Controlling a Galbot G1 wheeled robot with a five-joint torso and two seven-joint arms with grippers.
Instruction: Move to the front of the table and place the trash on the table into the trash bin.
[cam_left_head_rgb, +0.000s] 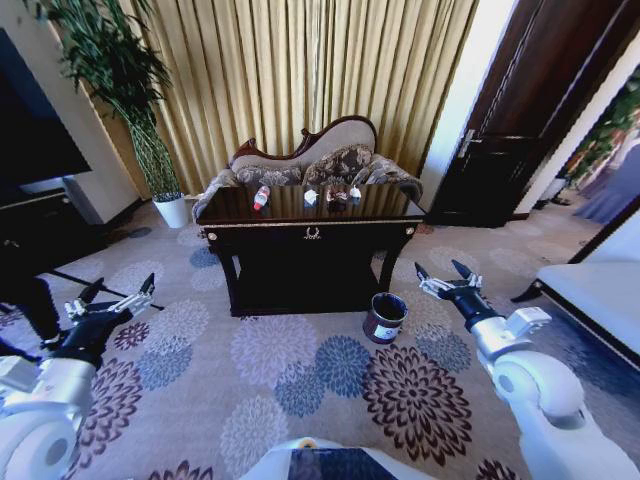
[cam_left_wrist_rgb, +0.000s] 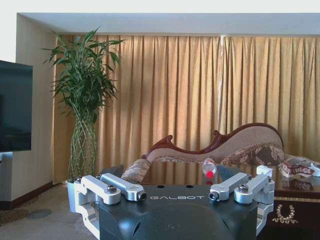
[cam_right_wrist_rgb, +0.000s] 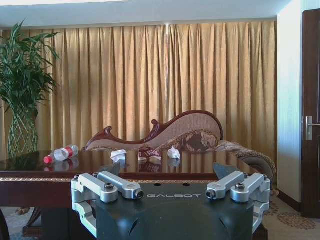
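Note:
The dark glossy table (cam_left_head_rgb: 312, 232) stands ahead of me across the floral carpet. On its top lie a clear bottle with a red label (cam_left_head_rgb: 261, 197), two white paper wads (cam_left_head_rgb: 310, 197) and a brown-pink wrapper (cam_left_head_rgb: 336, 197). The small dark trash bin (cam_left_head_rgb: 385, 318) sits on the floor by the table's front right leg. My left gripper (cam_left_head_rgb: 118, 291) hangs open and empty at the lower left, well short of the table. My right gripper (cam_left_head_rgb: 440, 270) is open and empty, just right of the bin. The right wrist view shows the bottle (cam_right_wrist_rgb: 60, 154), the wads (cam_right_wrist_rgb: 118, 155) and the wrapper (cam_right_wrist_rgb: 148, 153).
A curved sofa (cam_left_head_rgb: 310, 160) stands behind the table before gold curtains. A tall plant in a white pot (cam_left_head_rgb: 172, 210) is at the back left. A dark TV cabinet (cam_left_head_rgb: 40, 235) is on the left, a white seat (cam_left_head_rgb: 600, 290) on the right, a dark door (cam_left_head_rgb: 520, 110) beyond.

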